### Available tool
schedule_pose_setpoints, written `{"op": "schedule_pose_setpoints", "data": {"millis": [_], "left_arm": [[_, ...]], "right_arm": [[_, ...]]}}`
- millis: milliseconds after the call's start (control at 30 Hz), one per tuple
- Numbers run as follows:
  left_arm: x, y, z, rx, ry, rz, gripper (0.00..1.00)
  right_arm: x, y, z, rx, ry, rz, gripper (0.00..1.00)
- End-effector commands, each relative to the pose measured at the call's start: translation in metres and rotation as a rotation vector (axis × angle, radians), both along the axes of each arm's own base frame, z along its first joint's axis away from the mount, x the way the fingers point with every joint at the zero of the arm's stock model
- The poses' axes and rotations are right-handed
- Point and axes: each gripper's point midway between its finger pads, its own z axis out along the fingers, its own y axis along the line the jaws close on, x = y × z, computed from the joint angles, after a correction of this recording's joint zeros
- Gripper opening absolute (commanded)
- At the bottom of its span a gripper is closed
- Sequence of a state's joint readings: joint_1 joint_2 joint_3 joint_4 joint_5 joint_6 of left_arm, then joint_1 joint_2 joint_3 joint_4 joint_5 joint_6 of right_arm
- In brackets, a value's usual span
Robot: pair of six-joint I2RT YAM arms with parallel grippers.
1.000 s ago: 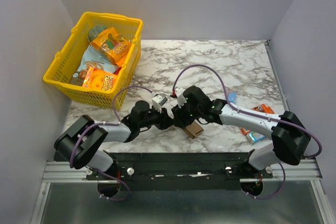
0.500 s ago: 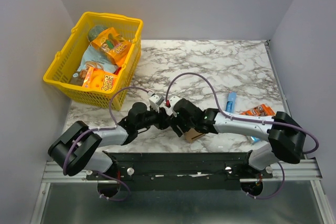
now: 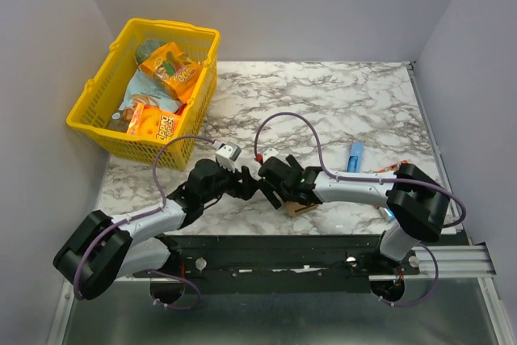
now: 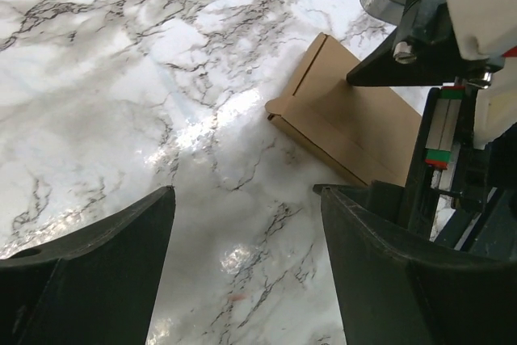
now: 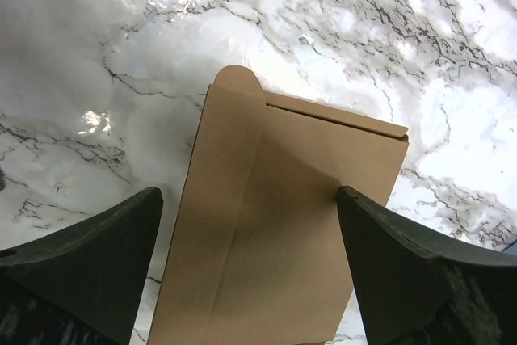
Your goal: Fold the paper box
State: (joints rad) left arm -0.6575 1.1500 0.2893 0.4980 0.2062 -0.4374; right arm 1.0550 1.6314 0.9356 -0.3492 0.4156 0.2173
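Note:
The paper box [image 3: 302, 208] is a flat brown cardboard rectangle lying on the marble near the table's front edge, one rounded flap at its far end. In the right wrist view the paper box [image 5: 275, 232] fills the space below my right gripper [image 5: 249, 193], whose jaws stand wide apart, one at each long side, open. My right gripper [image 3: 279, 196] hovers over the box's left part. My left gripper [image 3: 250, 187] sits just left of it, open over bare marble. The left wrist view shows the box [image 4: 347, 123] ahead and to the right of my left gripper [image 4: 246, 191].
A yellow basket [image 3: 95, 115] with several snack packets stands at the back left. A slim blue packet [image 3: 355, 153] and an orange packet [image 3: 397, 168] lie on the right, partly behind the right arm. Grey walls close in on three sides.
Both grippers have opened wider. The left arm has drawn back to the left, and the right gripper has turned and come down. The box has slid slightly toward the front edge.

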Motion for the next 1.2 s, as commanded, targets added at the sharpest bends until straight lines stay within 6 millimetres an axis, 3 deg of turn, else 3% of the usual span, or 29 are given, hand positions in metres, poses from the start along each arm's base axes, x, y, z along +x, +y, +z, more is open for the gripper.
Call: {"op": "schedule_pose_setpoints", "data": {"millis": [0, 233, 367, 633, 933, 1167], "left_arm": [[0.003, 0.004, 0.01, 0.001, -0.028, 0.016, 0.82], [0.006, 0.005, 0.024, -0.019, -0.05, 0.018, 0.83], [0.007, 0.006, 0.03, -0.026, -0.063, 0.02, 0.83], [0.007, 0.004, 0.033, -0.038, -0.063, 0.007, 0.83], [0.006, 0.004, 0.037, -0.042, -0.071, 0.0, 0.84], [0.005, 0.004, 0.039, -0.045, -0.072, -0.006, 0.84]], "right_arm": [[-0.008, -0.014, -0.016, -0.084, 0.044, -0.062, 0.96], [-0.016, -0.043, -0.028, -0.227, 0.091, -0.231, 0.93], [-0.01, -0.057, -0.015, -0.254, 0.026, -0.322, 0.94], [-0.005, -0.036, 0.015, -0.143, 0.022, -0.27, 1.0], [-0.006, -0.053, 0.009, -0.144, 0.088, -0.377, 1.0], [-0.018, -0.062, -0.01, -0.131, 0.18, -0.399, 1.0]]}}
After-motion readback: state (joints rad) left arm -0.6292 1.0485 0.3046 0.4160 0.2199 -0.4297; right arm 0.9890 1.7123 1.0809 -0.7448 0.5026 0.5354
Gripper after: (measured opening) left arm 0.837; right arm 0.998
